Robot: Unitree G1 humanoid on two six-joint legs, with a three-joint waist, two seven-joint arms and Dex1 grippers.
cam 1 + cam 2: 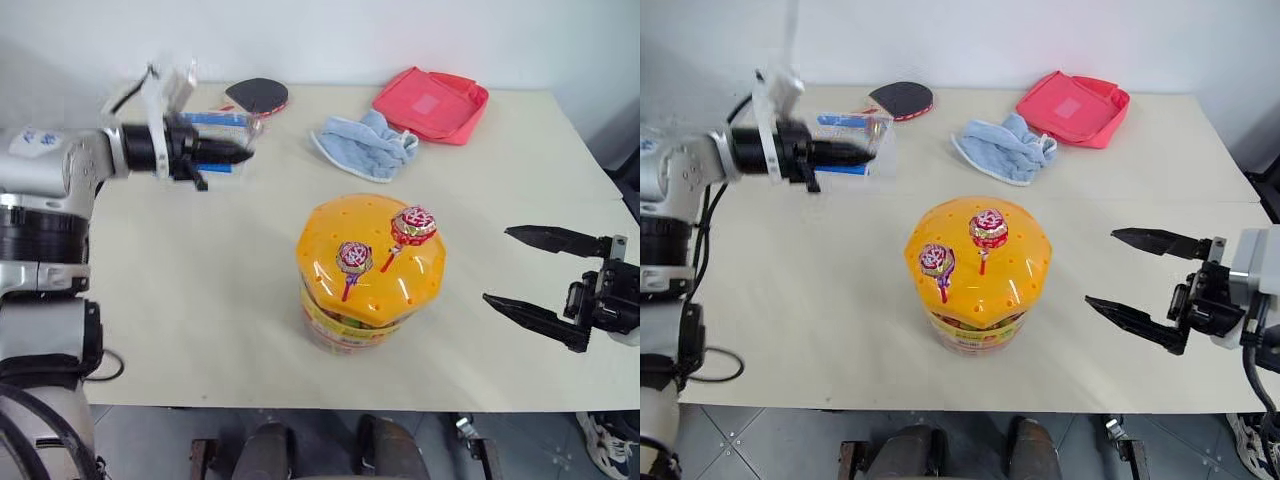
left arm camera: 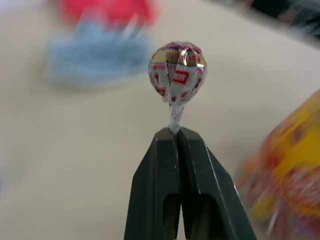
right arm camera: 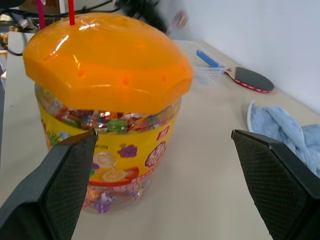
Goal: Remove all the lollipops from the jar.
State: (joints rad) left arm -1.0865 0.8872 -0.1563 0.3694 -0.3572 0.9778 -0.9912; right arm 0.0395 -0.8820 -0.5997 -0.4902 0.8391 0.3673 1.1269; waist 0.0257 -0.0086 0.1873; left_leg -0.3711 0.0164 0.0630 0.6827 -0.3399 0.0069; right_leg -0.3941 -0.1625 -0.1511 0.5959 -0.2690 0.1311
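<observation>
Left wrist view: left end effector (image 2: 176, 134) clenched on a lollipop (image 2: 177, 71), stick in line with its fingers; wrapper print unreadable. Two lollipops (image 1: 354, 258) stand upright in the jar (image 1: 370, 270) lid. Right end effector (image 1: 530, 270) released.

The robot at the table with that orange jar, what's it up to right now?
It is pulling lollipops out of the jar's lid. The left hand is shut on one lollipop, held out over the table to the jar's left, near a clear box. Two lollipops are stuck in the orange lid. The right hand waits open beside the jar.
</observation>
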